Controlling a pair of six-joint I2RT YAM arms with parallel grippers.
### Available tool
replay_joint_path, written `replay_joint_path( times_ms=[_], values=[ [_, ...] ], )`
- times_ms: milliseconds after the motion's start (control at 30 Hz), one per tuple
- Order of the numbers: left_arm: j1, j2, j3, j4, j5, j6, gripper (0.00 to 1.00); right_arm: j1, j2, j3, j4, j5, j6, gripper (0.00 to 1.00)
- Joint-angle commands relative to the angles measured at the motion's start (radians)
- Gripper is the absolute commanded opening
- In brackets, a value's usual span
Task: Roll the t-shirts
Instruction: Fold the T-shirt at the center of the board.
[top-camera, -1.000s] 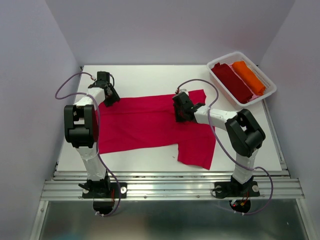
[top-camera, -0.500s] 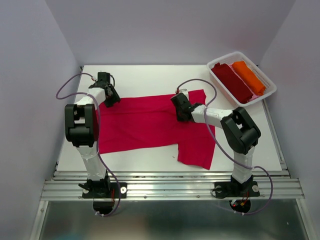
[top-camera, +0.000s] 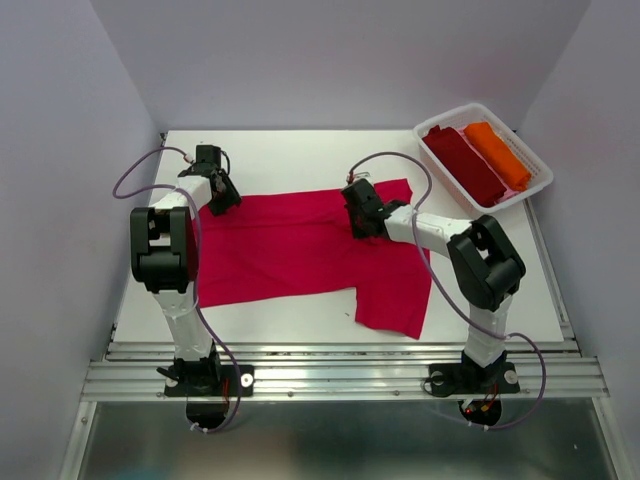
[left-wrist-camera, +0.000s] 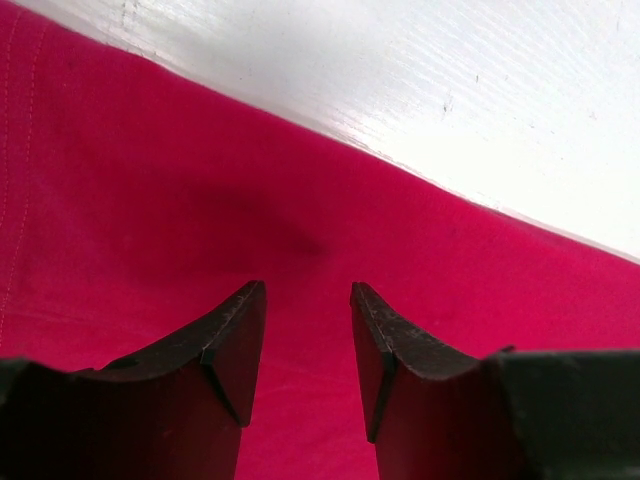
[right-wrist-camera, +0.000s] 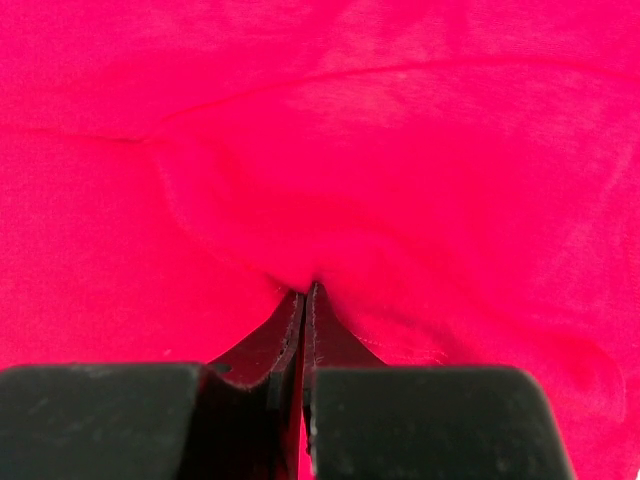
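Left of the white basket (top-camera: 447, 166), spread flat: crimson t-shirt (top-camera: 290, 245), likely soft, light, limp; best pinched at an edge. Right gripper (right-wrist-camera: 303, 292) clenched on its cloth nearer the basket; left gripper (left-wrist-camera: 308, 287) parted over the farthest end.

The left arm (top-camera: 160, 250) and right arm (top-camera: 488, 265) are white-and-black, trailing lilac cables (top-camera: 130, 165).
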Motion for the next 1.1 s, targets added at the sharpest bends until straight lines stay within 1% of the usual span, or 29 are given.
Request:
replay_joint_path(
  times_ms=[0,133,267,333,367,433,467,500,567,633,667,700,733,767,833,867,900,933,967,1000,1067],
  values=[
    [0.002,0.003,0.003,0.000,0.002,0.013,0.51,0.003,-0.040,0.044,-0.060,-0.081,-0.029,0.01],
    [0.002,0.003,0.001,0.000,0.002,0.015,0.51,0.003,-0.048,0.030,-0.060,-0.121,-0.030,0.01],
    [0.002,0.003,0.000,-0.004,0.002,0.016,0.51,0.003,-0.066,0.029,-0.071,-0.226,-0.050,0.01],
    [0.002,0.001,-0.002,-0.006,0.001,0.015,0.53,-0.015,-0.077,0.033,-0.088,-0.276,-0.053,0.06],
    [0.002,-0.002,-0.003,-0.006,-0.001,0.016,0.53,-0.026,-0.093,0.032,-0.089,-0.292,-0.049,0.18],
    [0.002,-0.002,-0.003,-0.006,-0.002,0.016,0.54,-0.045,-0.113,0.018,-0.089,-0.321,-0.052,0.33],
    [0.002,-0.003,-0.005,-0.007,-0.002,0.016,0.55,-0.055,-0.123,0.015,-0.094,-0.303,-0.055,0.56],
    [0.002,-0.005,-0.006,-0.007,-0.001,0.016,0.55,-0.055,-0.138,0.014,-0.097,-0.293,-0.058,0.57],
    [0.002,-0.008,-0.008,-0.007,0.002,0.012,0.59,-0.086,-0.155,-0.005,-0.098,-0.256,-0.050,0.59],
    [0.002,-0.017,-0.011,-0.007,0.002,0.008,0.63,-0.166,-0.181,-0.029,-0.089,-0.287,-0.011,0.58],
    [0.002,-0.028,-0.017,-0.009,0.002,0.008,0.64,-0.221,-0.196,-0.037,-0.080,-0.295,0.020,0.54],
    [0.002,-0.035,-0.020,-0.012,0.002,0.007,0.64,-0.239,-0.198,-0.042,-0.069,-0.293,0.035,0.50],
    [0.002,-0.043,-0.023,-0.013,0.002,0.007,0.64,-0.252,-0.196,-0.045,-0.060,-0.283,0.049,0.44],
    [0.002,-0.052,-0.028,-0.016,-0.001,0.007,0.62,-0.252,-0.190,-0.036,-0.051,-0.252,0.068,0.30],
    [0.002,-0.084,-0.049,-0.013,-0.022,0.004,0.57,-0.263,-0.158,-0.013,-0.045,-0.243,0.081,0.15],
    [0.002,-0.097,-0.057,-0.007,-0.028,0.001,0.50,-0.275,-0.112,0.018,-0.046,-0.229,0.101,0.04],
    [0.002,-0.110,-0.075,-0.003,-0.033,0.001,0.38,-0.287,-0.092,0.029,-0.048,-0.226,0.109,0.01],
    [0.002,-0.115,-0.083,-0.001,-0.034,0.004,0.38,-0.296,-0.075,0.038,-0.043,-0.220,0.118,0.01],
    [0.002,-0.117,-0.087,-0.007,-0.036,0.007,0.10,-0.308,-0.049,0.044,-0.028,-0.214,0.129,0.01],
    [0.002,-0.112,-0.095,-0.010,-0.047,0.008,0.00,-0.322,-0.038,0.049,-0.017,-0.213,0.147,0.01],
    [0.002,-0.108,-0.107,-0.006,-0.050,0.015,0.00,-0.354,-0.019,0.061,0.015,-0.213,0.160,0.01]
  ],
)
